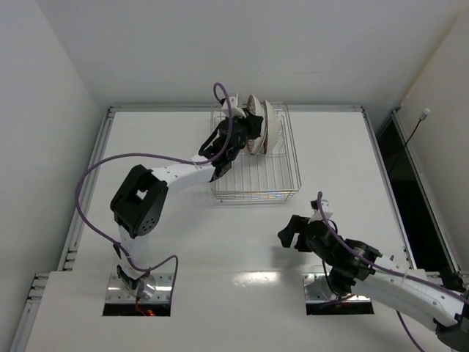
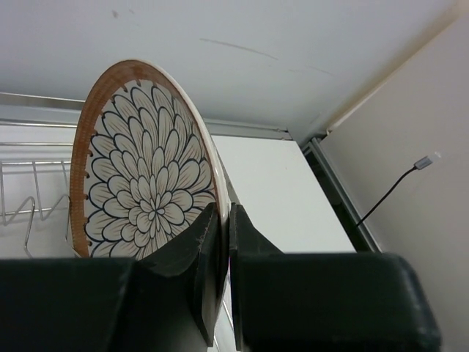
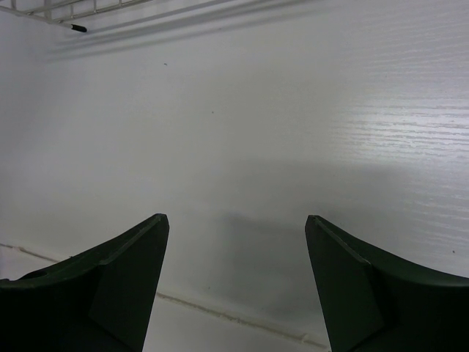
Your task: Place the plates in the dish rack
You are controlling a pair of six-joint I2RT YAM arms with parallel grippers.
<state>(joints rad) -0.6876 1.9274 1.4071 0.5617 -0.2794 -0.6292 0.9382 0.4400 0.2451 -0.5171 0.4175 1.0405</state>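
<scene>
A plate (image 2: 143, 187) with a brown rim and a petal pattern stands on edge, and my left gripper (image 2: 223, 211) is shut on its lower rim. From above, my left gripper (image 1: 248, 132) reaches into the far end of the wire dish rack (image 1: 256, 193). The held plate (image 1: 256, 141) stands upright there, close beside another upright plate (image 1: 272, 123); how many plates stand there I cannot tell. The rack's tines (image 2: 29, 213) show to the left of the held plate. My right gripper (image 1: 290, 236) hovers open over bare table (image 3: 293, 132), with nothing between its fingers.
The near half of the rack holds nothing. A corner of the rack (image 3: 73, 11) shows at the top of the right wrist view. A raised rail (image 1: 381, 158) runs along the table's right edge, with a dark gap and a dangling cable (image 1: 414, 132) beyond it.
</scene>
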